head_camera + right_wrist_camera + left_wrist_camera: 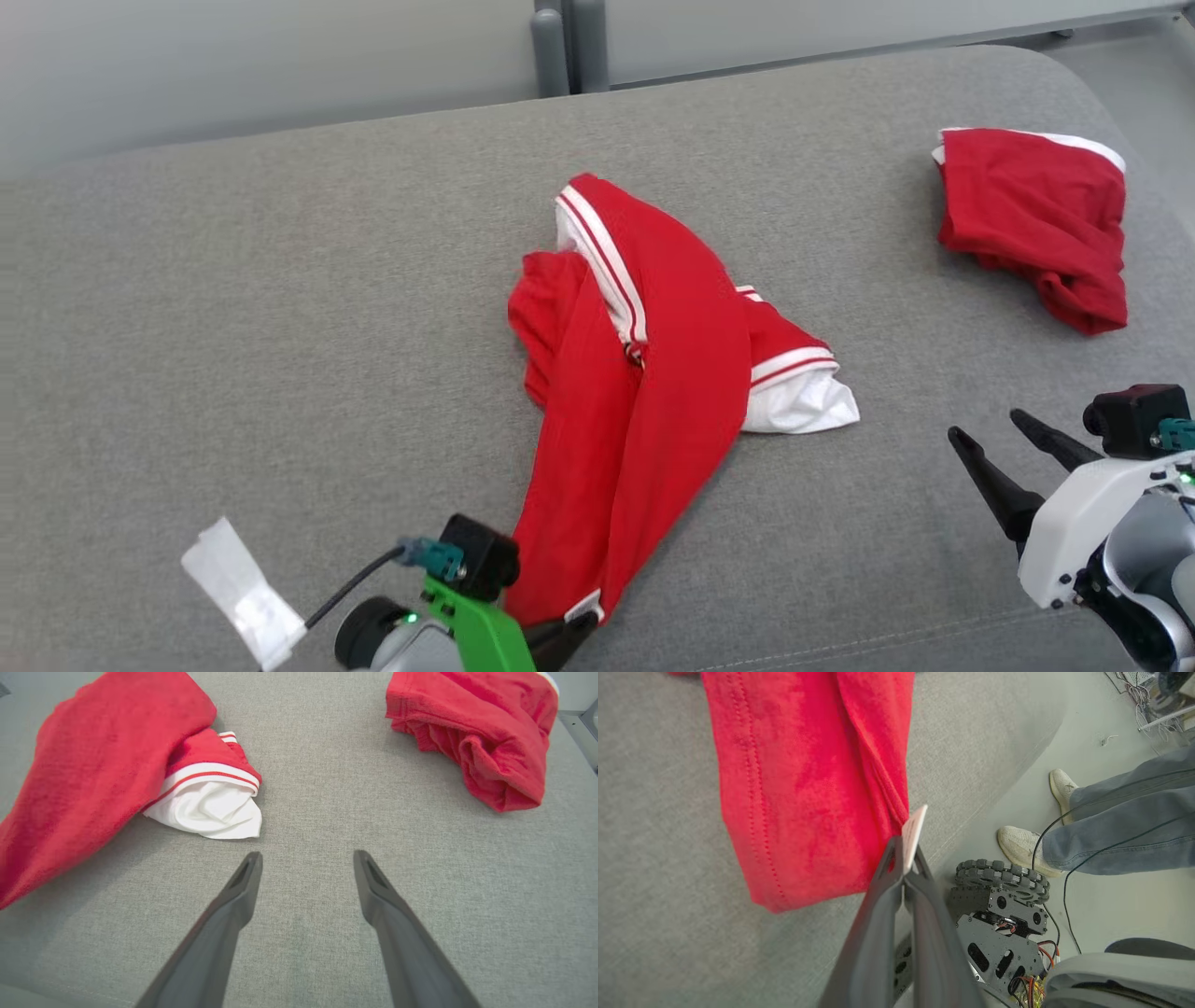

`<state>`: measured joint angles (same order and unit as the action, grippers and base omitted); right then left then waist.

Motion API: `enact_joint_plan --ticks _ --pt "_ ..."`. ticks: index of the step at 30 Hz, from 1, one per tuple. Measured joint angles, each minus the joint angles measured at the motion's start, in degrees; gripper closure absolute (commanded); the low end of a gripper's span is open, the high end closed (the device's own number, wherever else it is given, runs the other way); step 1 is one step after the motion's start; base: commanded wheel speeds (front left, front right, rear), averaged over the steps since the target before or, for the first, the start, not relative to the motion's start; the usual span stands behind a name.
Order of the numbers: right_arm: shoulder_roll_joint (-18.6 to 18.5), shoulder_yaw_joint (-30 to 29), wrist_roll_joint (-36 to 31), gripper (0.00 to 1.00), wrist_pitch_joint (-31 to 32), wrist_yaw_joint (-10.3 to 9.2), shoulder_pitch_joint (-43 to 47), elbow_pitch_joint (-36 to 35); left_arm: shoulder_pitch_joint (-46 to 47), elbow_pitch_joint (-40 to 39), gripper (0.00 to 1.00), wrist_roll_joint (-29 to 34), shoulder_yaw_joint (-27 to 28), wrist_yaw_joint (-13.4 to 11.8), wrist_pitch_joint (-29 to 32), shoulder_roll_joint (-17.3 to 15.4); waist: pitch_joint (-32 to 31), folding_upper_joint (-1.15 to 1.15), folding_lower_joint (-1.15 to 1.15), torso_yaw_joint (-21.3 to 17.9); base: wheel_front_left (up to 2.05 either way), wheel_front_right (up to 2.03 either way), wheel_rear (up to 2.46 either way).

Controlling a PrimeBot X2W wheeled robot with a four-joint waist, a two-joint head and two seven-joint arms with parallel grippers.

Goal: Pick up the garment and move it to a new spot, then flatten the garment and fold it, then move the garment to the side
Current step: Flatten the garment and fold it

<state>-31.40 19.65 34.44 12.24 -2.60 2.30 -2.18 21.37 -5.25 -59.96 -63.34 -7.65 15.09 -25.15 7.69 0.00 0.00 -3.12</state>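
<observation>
Garment: red garment (644,373) with white-and-red striped trim, crumpled near the middle of the grey cushion (280,327), one end drawn out long toward the near edge.
Writing: none legible; small white tag (914,828) at the hem corner, blank as far as can be told.
Left gripper (903,858): closed tight, pinching the garment by its tag, at the cushion's near edge.
Right gripper (307,856): spread wide, holding nothing, above bare cushion to the right of the garment's white cuff.
Other cloth: second red garment (1036,219) bunched near the far right edge, well apart from the first.
Loose item: none; pale slip (238,588) at the near left is fixed to the left arm's cable.
Edges: rounded corner at the far right; floor (1125,910) past the near edge, with a wheeled base (1001,879) and a person's shoes (1020,844) there.
Open room: broad bare stretch on the left; narrower bare strip between the two garments.
</observation>
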Motion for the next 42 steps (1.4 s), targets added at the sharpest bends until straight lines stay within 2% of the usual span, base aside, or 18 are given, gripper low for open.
enact_joint_plan --ticks 6,11,14,19,24,29,34,38,39,40,41,42 --pt "-1.72 1.16 -1.72 0.00 1.36 1.51 -4.18 -1.44 -10.79 2.05 1.00 -3.43 1.25 0.01 -3.63 -1.83 -0.40 0.00 0.00 4.71 0.00 0.00 0.00" --pt "-1.90 3.54 -4.06 0.00 2.99 3.22 -9.13 -3.77 -15.39 5.14 1.00 -4.33 1.51 0.08 -5.70 -2.86 -0.56 0.00 0.00 8.74 0.00 0.00 0.00" --pt "-1.80 5.90 -6.01 0.00 5.44 4.86 -15.01 -5.12 -15.21 5.39 1.00 -4.04 2.61 0.08 -7.81 -2.07 -0.49 0.00 0.00 11.19 0.00 0.00 0.00" --pt "-0.44 12.25 -9.33 0.00 12.27 7.91 -26.51 -5.17 -13.17 5.91 1.00 -2.82 3.18 0.08 -9.60 1.38 -0.19 0.00 0.00 15.25 0.00 0.00 0.00" --pt "2.60 18.45 -10.53 0.00 19.93 9.06 -33.07 0.93 -11.61 6.68 1.00 -2.63 1.60 0.40 -9.60 4.80 0.32 0.00 0.00 19.31 0.00 0.00 0.00" --pt "3.41 21.46 -11.45 0.00 25.95 9.15 -36.05 8.49 -11.43 8.00 1.00 -2.29 -0.30 1.41 -9.59 7.35 0.99 0.00 0.00 23.40 0.00 0.00 0.00" --pt "2.87 22.17 -11.65 0.00 29.82 9.15 -36.46 13.89 -10.37 9.20 1.00 -2.27 -1.46 2.78 -9.51 8.72 1.65 0.00 0.00 27.46 0.00 0.00 0.00" --pt "4.08 22.79 -11.25 0.00 31.64 9.25 -38.24 16.64 -10.31 10.39 1.00 -2.27 -0.84 2.88 -10.18 9.00 2.25 0.00 0.00 30.48 0.00 0.00 0.00" --pt "4.54 22.92 -10.74 0.06 31.82 9.33 -38.64 17.31 -10.31 10.56 1.00 -2.27 -0.55 2.93 -10.44 9.09 2.44 0.00 0.00 31.08 0.00 0.00 0.00" --pt "4.95 22.99 -10.23 0.59 31.87 9.33 -38.80 17.97 -10.31 10.72 1.00 -2.27 -0.31 3.23 -10.67 9.21 2.65 0.00 0.00 31.63 0.00 0.00 0.00" --pt "5.25 22.98 -9.89 0.91 31.88 9.35 -38.81 18.68 -10.31 10.94 1.00 -2.29 -0.18 3.37 -10.69 9.39 2.87 0.00 0.00 32.08 0.00 0.00 0.00" --pt "5.36 22.92 -9.47 1.00 31.87 9.40 -38.80 19.61 -10.31 11.31 1.00 -2.30 0.00 3.46 -10.87 9.60 3.08 0.00 0.00 32.46 0.00 0.00 0.00"
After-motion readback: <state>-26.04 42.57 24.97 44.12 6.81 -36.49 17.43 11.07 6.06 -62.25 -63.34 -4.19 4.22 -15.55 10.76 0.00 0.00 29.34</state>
